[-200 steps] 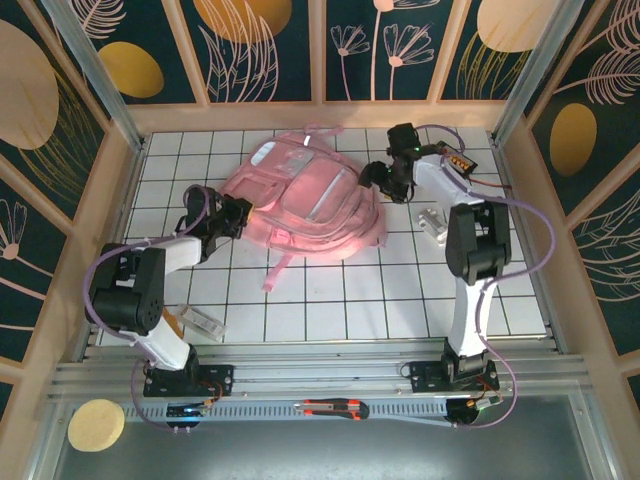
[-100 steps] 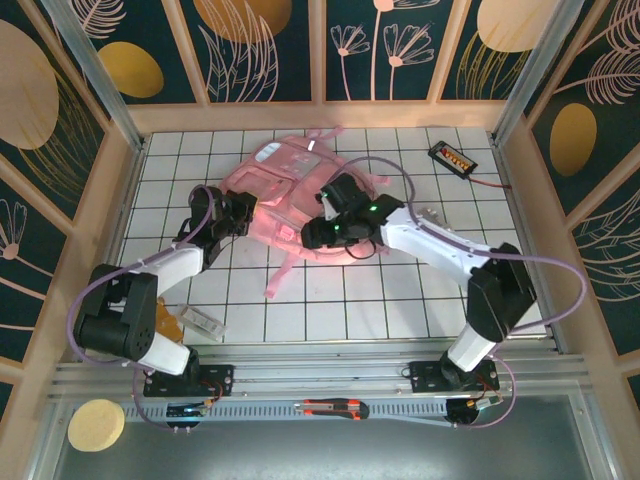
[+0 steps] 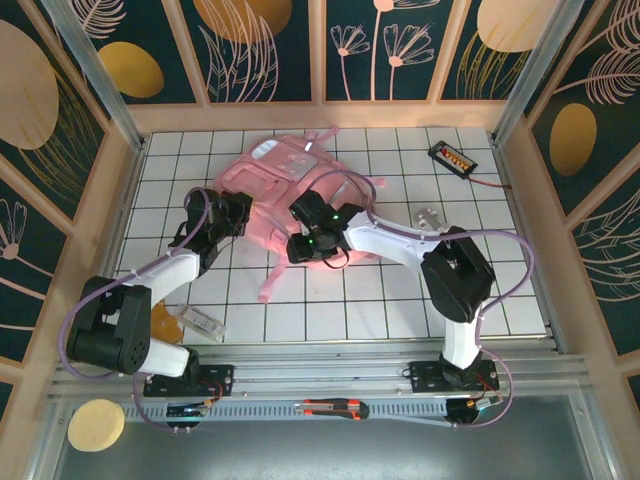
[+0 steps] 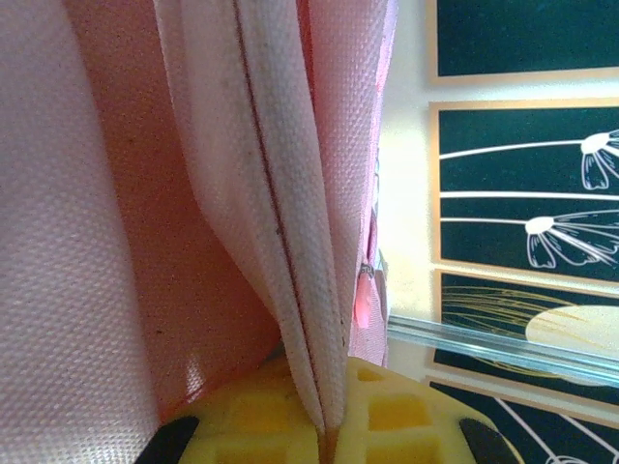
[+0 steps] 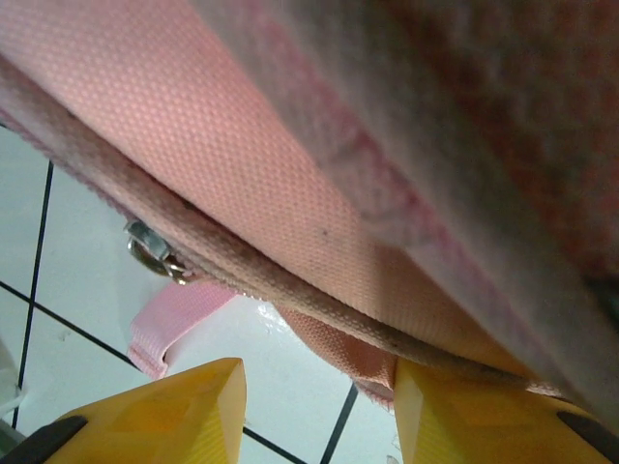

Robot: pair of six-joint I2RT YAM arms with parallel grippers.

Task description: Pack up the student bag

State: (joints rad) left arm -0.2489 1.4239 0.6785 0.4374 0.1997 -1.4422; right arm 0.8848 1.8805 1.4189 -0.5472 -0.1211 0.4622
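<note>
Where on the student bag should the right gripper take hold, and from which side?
Take the corded seam on the student bag's near edge, coming from the near side: it is thin, raised off the tiles, and lies just ahead of the right gripper's open fingers. The left gripper pinches a fold at its left side.

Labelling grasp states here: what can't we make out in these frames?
- Right gripper touching bag or not: top view, right arm covers it; right wrist, too close.
- Bag's inside: all views, own fabric covers it.
- Clear item, near left: top view, too small to identify.
</note>
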